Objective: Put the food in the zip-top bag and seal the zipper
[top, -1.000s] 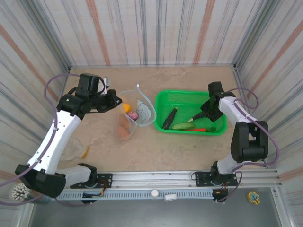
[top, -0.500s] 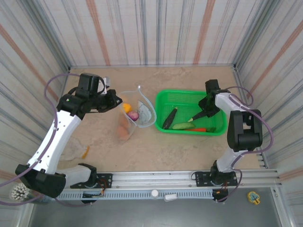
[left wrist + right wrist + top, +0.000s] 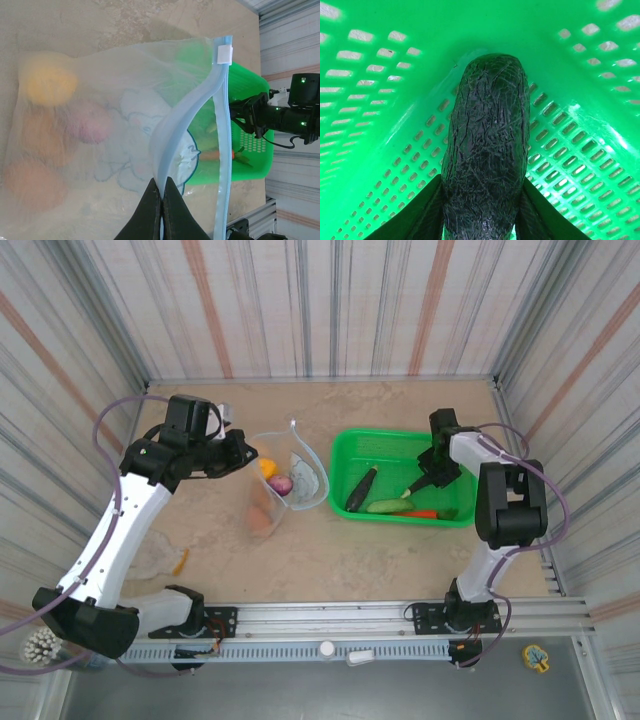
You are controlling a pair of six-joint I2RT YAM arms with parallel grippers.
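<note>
The right jaws have narrowed over the last second. They now straddle a dark bumpy vegetable (image 3: 485,150) lying in a corner of the green basket (image 3: 580,150). Their fingers (image 3: 422,215) look to be touching both its flanks, so a grip seems to be forming. The right arm has also folded in closer over the basket's right end. The next piece of food is probably about to be lifted.

The left jaws are closed tight on the zipper (image 3: 160,150), the light-blue strip at the mouth of the zip-top bag (image 3: 115,100). They hold that mouth open toward the basket and have not moved.

Inside the bag lie a yellow piece (image 3: 50,85), a pink ball (image 3: 90,122) and orange pieces (image 3: 35,180). The bag rests on the table (image 3: 350,560), just left of the basket. There an eggplant (image 3: 360,488), a cucumber (image 3: 388,506) and a carrot (image 3: 422,513) still wait.
</note>
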